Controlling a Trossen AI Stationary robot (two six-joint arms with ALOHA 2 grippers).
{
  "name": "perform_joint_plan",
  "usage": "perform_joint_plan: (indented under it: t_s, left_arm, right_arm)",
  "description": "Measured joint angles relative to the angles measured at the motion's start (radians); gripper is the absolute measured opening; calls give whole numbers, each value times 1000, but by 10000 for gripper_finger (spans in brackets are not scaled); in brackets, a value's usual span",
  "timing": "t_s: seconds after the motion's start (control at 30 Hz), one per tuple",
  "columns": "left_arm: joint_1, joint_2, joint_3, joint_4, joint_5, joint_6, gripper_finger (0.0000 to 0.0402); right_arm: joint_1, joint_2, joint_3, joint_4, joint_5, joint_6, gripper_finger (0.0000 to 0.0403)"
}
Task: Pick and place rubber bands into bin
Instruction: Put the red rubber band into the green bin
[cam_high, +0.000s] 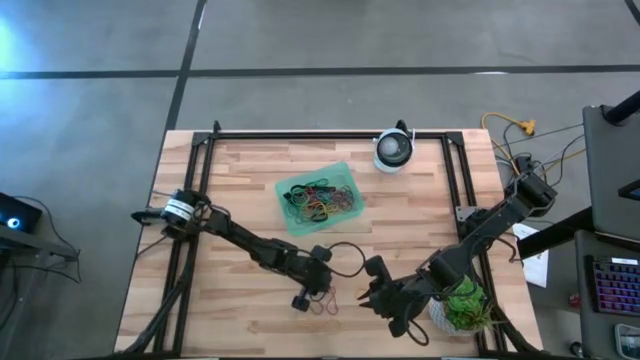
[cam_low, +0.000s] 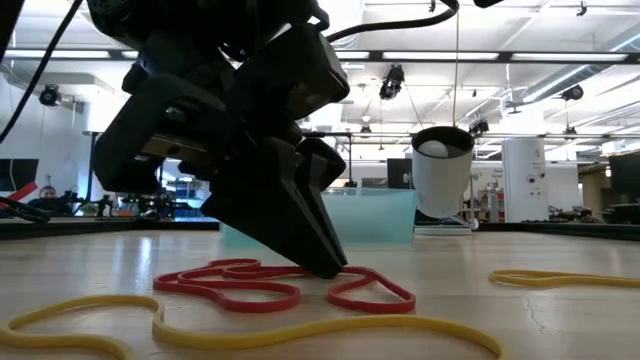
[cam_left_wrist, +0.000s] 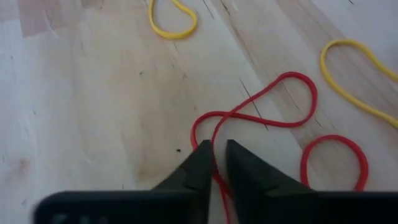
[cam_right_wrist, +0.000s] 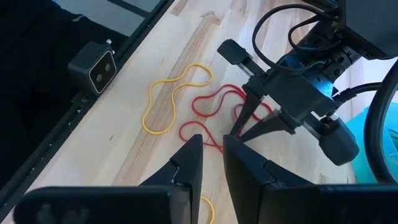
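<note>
Left gripper (cam_left_wrist: 216, 163) stands tip-down on the pale wooden table (cam_high: 240, 180), fingers nearly together, pinching a thin red rubber band (cam_left_wrist: 261, 115) to lift it. Right gripper (cam_right_wrist: 210, 163) waits just right, narrowly parted, empty. Far behind sits the translucent green plastic bin (cam_high: 290, 215), already holding bands.

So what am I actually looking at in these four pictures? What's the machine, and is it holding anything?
Two dark robot arms work at a wooden table, each ending in a two-finger gripper. One picture looks straight down, one looks level across the tabletop, and two come from cameras on the arms' wrists. The left gripper is down on the wood, its fingers nearly together around a strand of a red rubber band; the band lies flat, not lifted. The right gripper hovers close by, holding nothing. Yellow rubber bands lie loose nearby. Farther back sits the green bin, already holding many bands, beside a round white device.
</note>
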Motion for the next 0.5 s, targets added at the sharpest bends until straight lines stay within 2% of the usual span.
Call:
perform_joint_plan:
  t_s: [0.1,0.33,0.5]
  left_arm:
    - [1,0,-1,-1,0,4,6]
    - [0,-7,-5,22,-15,33,1]
    - [-5,-29,-4,14,-72,38,0]
  right_arm:
    - [0,0,0,0,0,0,57]
    - [0,0,-2,0,0,-1,57]
    - [0,0,-3,0,0,-1,57]
